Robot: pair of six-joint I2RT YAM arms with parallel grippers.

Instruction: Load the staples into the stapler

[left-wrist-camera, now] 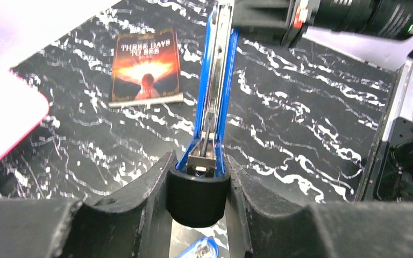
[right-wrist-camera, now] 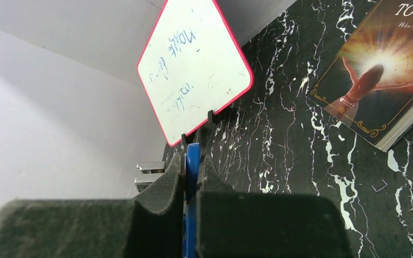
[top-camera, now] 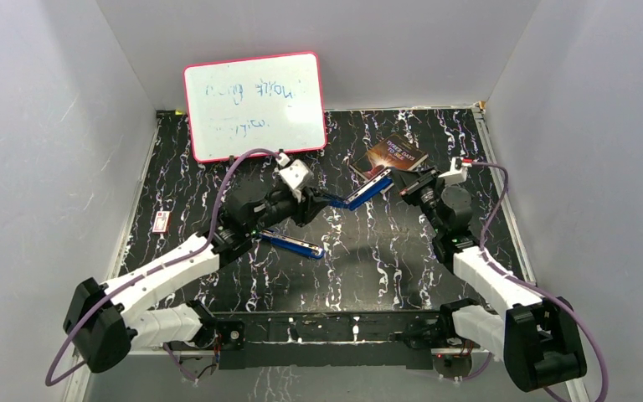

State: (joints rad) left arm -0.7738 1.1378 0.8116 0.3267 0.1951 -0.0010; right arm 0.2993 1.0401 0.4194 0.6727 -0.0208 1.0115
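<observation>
The blue stapler (top-camera: 360, 192) is swung open and held in the air. Its upper arm runs between both grippers, and a second blue stapler lies on the table lower left. My left gripper (left-wrist-camera: 199, 159) is around the stapler's black rear cap (left-wrist-camera: 198, 198); it sits at mid-table in the top view (top-camera: 321, 199). The metal channel (left-wrist-camera: 215, 107) runs away from it. My right gripper (right-wrist-camera: 192, 157) is shut on the thin blue front end (right-wrist-camera: 193, 161) and shows in the top view (top-camera: 400, 181). Two bright metal ends (right-wrist-camera: 149, 175) stick out left of its fingers. I cannot tell whether they are the staples.
A red-framed whiteboard (top-camera: 255, 105) leans on the back wall. A book (top-camera: 396, 156) lies at the back right, just behind the right gripper. A small white box with a red label (top-camera: 162, 221) sits near the left edge of the black marbled mat (top-camera: 368, 268).
</observation>
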